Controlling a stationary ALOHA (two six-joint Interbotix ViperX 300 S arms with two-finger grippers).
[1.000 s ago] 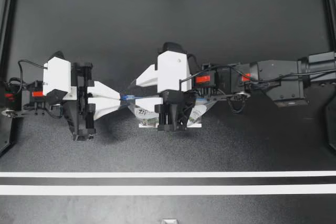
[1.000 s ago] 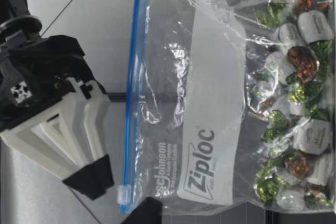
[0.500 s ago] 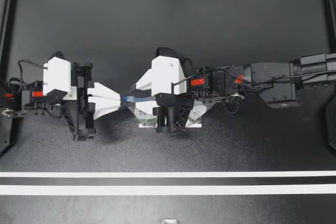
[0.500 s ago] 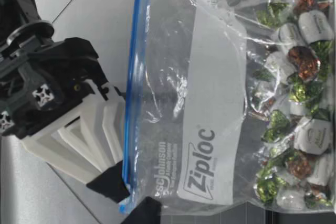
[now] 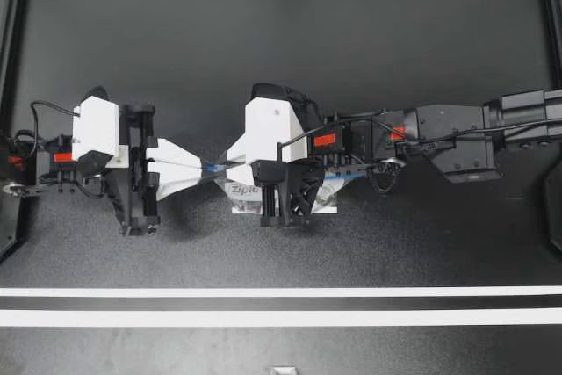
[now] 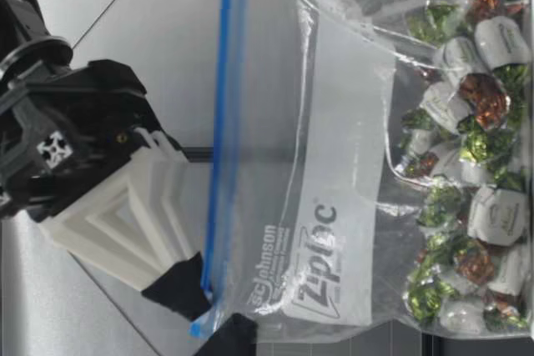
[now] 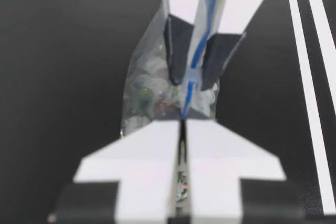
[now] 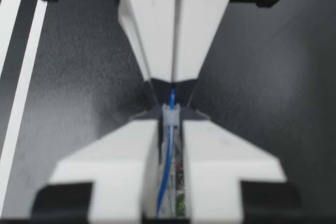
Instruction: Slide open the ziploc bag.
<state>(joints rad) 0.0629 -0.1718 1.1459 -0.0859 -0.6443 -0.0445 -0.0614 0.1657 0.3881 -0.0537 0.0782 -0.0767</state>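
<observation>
One clamped, one closing: my left pincer (image 5: 204, 167) on the ziploc bag (image 5: 241, 192), my right pincer (image 5: 228, 167) on its slider (image 8: 169, 114) (pull straight away, bag taut).

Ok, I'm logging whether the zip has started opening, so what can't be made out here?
Top view: my right gripper covers most of the ziploc bag.
Low view: that gripper's pad hides the slider, seen only in the wrist views; my left gripper is cut off by the edge.
Left wrist view: too blurred to tell a parted seal.
</observation>
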